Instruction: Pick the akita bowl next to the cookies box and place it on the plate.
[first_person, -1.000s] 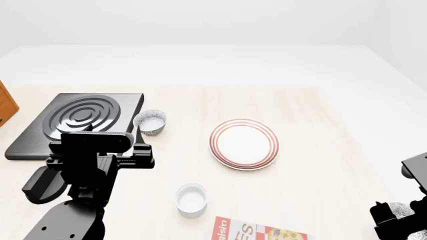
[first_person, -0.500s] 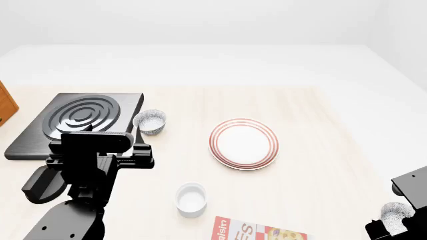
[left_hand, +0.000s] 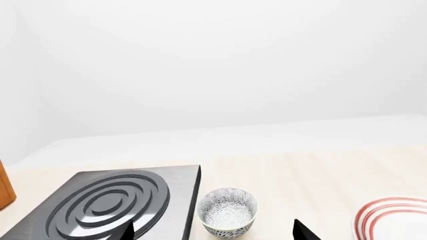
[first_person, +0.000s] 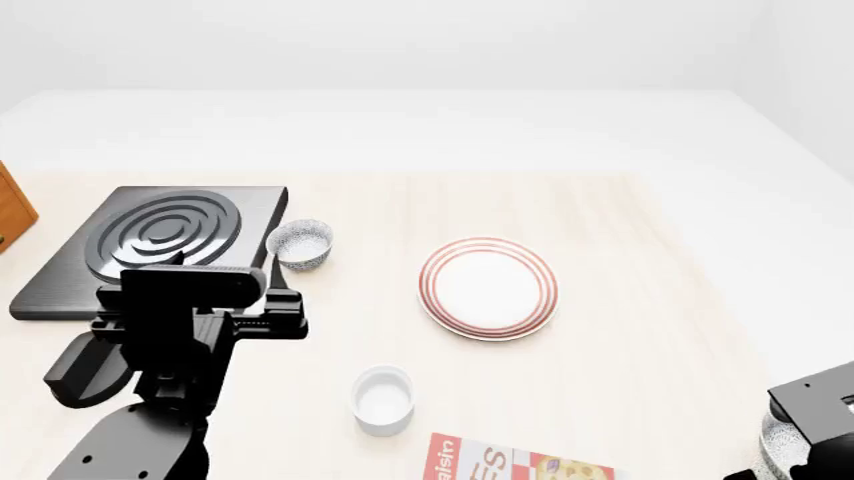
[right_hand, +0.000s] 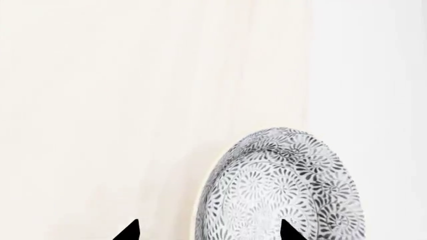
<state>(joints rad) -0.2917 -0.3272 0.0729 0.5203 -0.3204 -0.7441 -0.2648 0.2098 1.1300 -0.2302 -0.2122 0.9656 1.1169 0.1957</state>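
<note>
My right claw (right_hand: 208, 231) open, coming down over rim of grey-speckled akita bowl (right_hand: 280, 190), still on the table; red-ringed white plate (first_person: 487, 288) empty, placement pending.

A simulated kitchen-like setting is showing here: a pale wooden table (first_person: 627, 300) is standing in a bare white room, and it is carrying cookware and tableware. A black electric hob with concentric rings (first_person: 160, 240) is lying at one side, with a speckled bowl (first_person: 300, 243) just beside it, a red-ringed plate (first_person: 487, 288), a plain white cup (first_person: 383, 399) and a cookies box (first_person: 514, 462)
</note>
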